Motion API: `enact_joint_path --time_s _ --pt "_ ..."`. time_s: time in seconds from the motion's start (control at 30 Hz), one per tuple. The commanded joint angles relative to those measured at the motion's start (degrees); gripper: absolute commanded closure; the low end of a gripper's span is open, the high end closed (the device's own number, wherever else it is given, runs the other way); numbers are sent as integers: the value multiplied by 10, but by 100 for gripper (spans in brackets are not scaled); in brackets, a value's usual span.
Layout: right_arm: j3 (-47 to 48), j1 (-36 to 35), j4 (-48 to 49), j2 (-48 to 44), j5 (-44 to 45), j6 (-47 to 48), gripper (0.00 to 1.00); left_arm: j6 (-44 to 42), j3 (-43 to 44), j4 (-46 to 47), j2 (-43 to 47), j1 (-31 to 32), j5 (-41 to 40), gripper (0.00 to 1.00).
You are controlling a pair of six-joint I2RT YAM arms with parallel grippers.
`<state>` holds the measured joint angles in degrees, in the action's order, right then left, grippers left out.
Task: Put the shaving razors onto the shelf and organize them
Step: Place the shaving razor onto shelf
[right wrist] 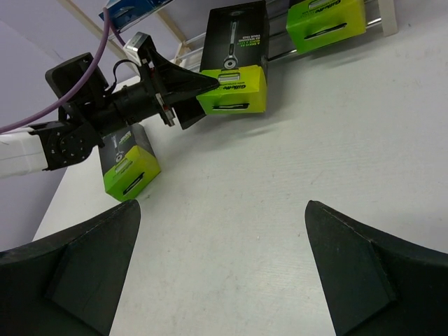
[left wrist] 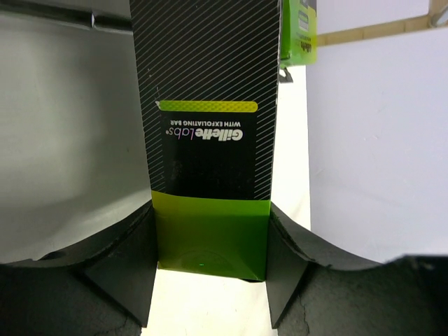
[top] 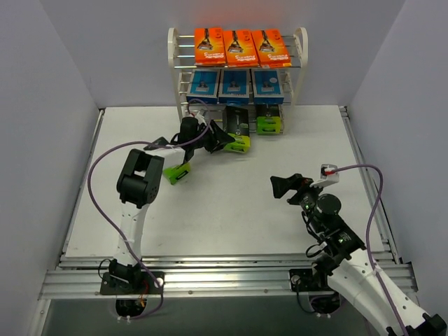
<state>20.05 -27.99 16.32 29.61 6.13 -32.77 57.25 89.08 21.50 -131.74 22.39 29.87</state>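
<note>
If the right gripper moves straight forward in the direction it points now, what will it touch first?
Probably the black-and-green razor box held in the left gripper, beyond bare table. Depth is unclear, so the table could come first.

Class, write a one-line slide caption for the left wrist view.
Left tool grips a black-and-lime Gillette Labs razor box by its green end.

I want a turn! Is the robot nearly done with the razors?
Nearly. Orange packs and blue packs fill the upper tiers of the shelf; one green box sits at the bottom. The jaws of the left arm hold a second box beside the shelf. A third box lies on the table, still to go.
</note>
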Motion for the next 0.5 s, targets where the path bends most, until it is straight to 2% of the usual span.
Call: enact_joint_path --time_s 0.0,0.37,0.4,0.47 --pt "-13 24 53 14 -43 3 0 -1 57 54 3 0 0 98" --pt "-45 110 102 40 -144 -5 0 -19 106 44 -28 9 -10 96" --pt "-47 115 103 39 -148 -5 0 -18 109 44 -31 9 -10 94" --pt "-48 127 105 41 -160 -3 0 -17 111 44 -33 10 -10 82"
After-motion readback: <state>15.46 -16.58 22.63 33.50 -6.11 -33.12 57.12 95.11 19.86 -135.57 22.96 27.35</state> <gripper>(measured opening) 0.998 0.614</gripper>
